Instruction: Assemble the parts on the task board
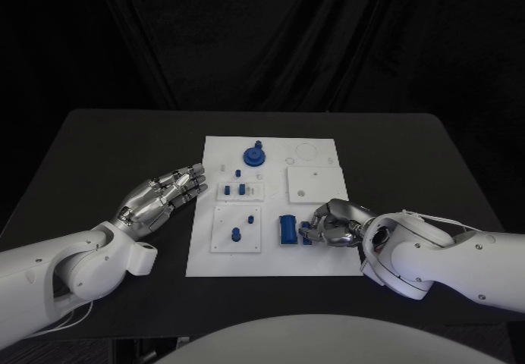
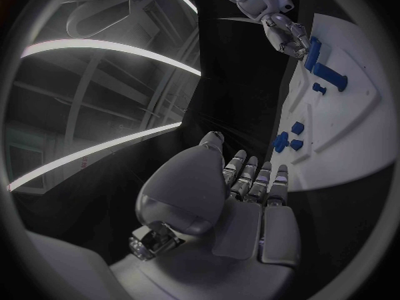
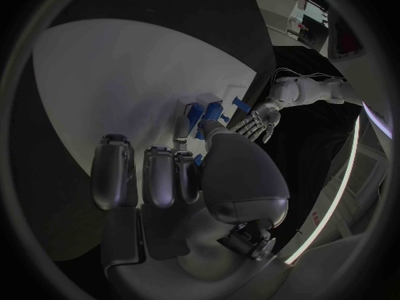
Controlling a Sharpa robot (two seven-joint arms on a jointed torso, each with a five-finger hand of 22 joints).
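While the left hand point(image 1: 164, 194) is hovering with fingers spread and holding nothing beside the white task board point(image 1: 317, 262), the right hand point(image 1: 334, 224) is gripping a blue part point(image 1: 287, 228) at the board's near edge.

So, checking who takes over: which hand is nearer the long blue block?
Right. The right hand is at the long blue block; the left hand hovers beyond the task board's opposite edge.
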